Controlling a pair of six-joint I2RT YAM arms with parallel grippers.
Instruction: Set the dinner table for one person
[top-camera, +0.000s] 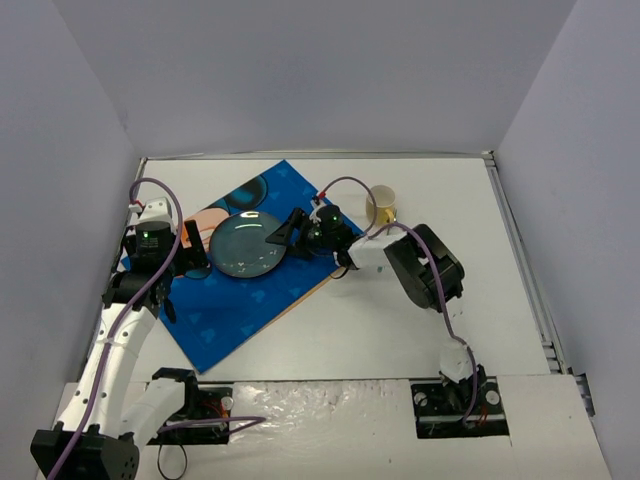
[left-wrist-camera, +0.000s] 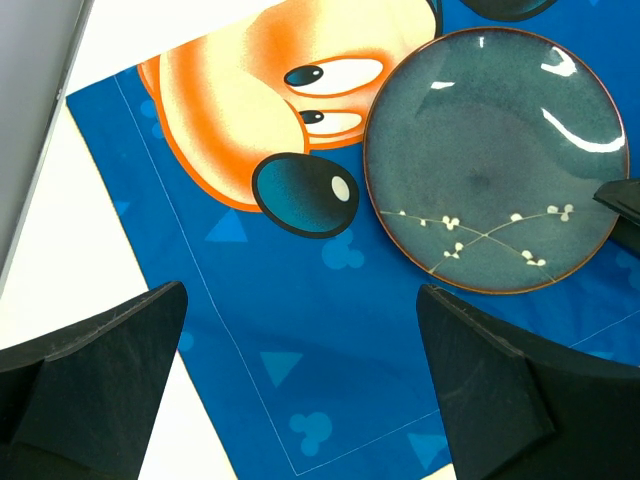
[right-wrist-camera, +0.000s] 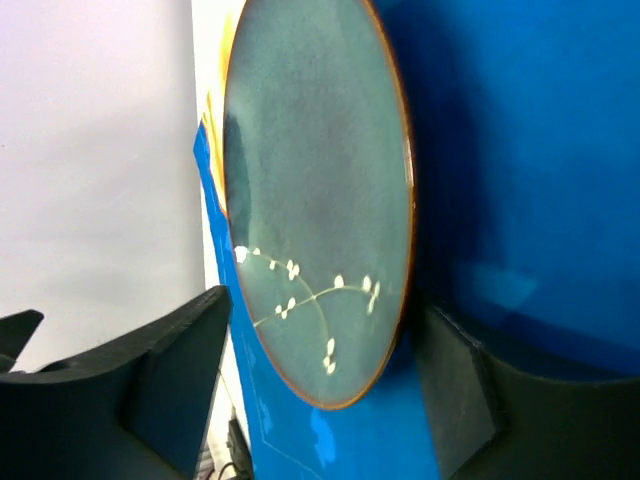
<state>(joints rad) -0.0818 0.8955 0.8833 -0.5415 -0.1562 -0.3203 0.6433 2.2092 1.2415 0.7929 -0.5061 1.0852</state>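
The white dinner table (top-camera: 400, 320) carries a blue cartoon placemat (top-camera: 230, 310), laid at an angle at the left. A round teal plate (top-camera: 246, 245) with a white twig pattern lies flat on the mat. My right gripper (top-camera: 284, 232) is open at the plate's right rim. In the right wrist view the plate (right-wrist-camera: 320, 200) lies between and ahead of the spread fingers (right-wrist-camera: 180, 380), held by neither. My left gripper (top-camera: 192, 258) is open and empty, high over the mat (left-wrist-camera: 300, 330) just left of the plate (left-wrist-camera: 495, 150).
A small yellow cup (top-camera: 382, 205) stands on the table behind the right arm, off the mat. Grey walls close in the left, back and right sides. The right arm's elbow (top-camera: 425, 265) hangs over the right side of the table.
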